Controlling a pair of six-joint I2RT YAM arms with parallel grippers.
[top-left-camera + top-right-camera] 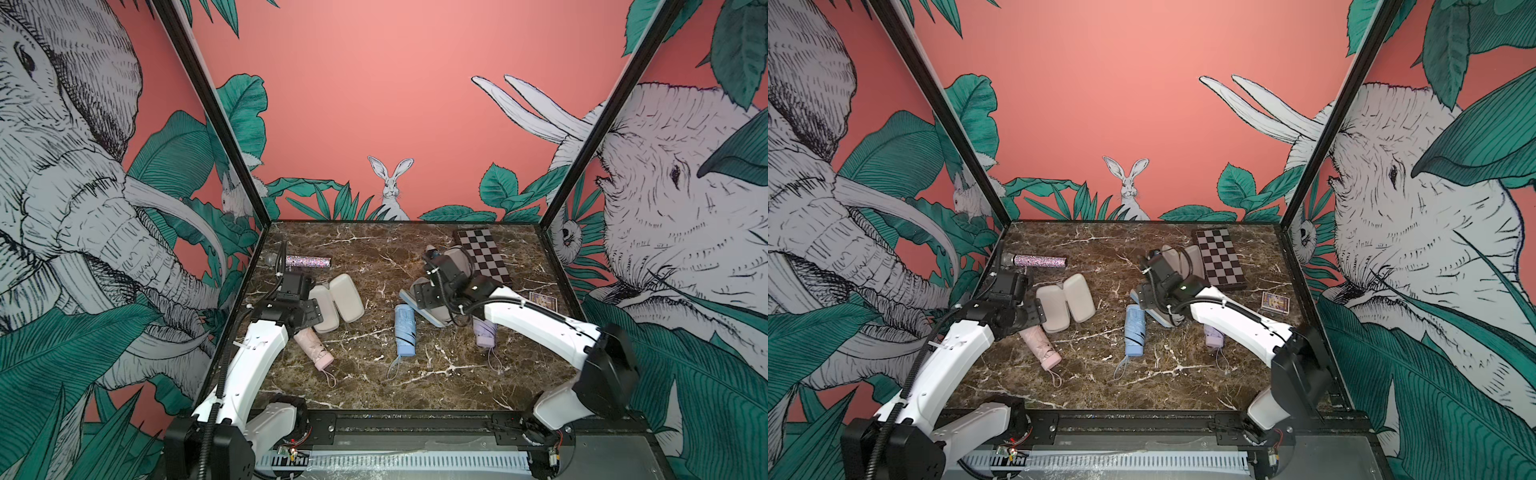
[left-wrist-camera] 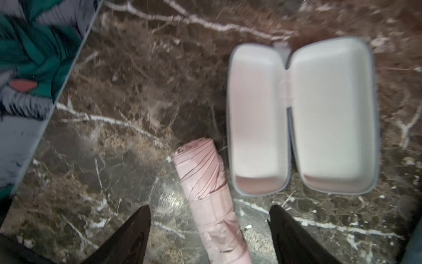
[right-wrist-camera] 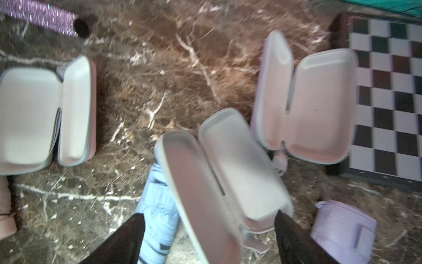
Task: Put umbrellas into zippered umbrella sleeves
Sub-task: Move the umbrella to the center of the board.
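Note:
My left gripper [image 2: 209, 206] hangs open, its black fingers either side of the pink umbrella [image 2: 205, 189] [image 1: 313, 353] without touching it. Beside that umbrella the pink sleeve [image 2: 301, 114] [image 1: 336, 301] lies open, pale inside. My right gripper [image 3: 209, 213] is open above the open blue sleeve [image 3: 223, 173] [image 1: 432, 316] and the light blue umbrella [image 3: 157, 205] [image 1: 405, 330], gripping neither. The lilac umbrella [image 3: 342, 230] [image 1: 485, 334] lies partly under the right arm. Behind it the lilac sleeve [image 3: 306, 107] [image 1: 1177, 255] stands open against the board.
A glittery microphone [image 1: 303, 262] lies at the back left. At the back right is a checkered board [image 1: 484, 253], with a small card box [image 1: 542, 301] near the right wall. Printed walls close in the marble table [image 1: 374, 374] on three sides.

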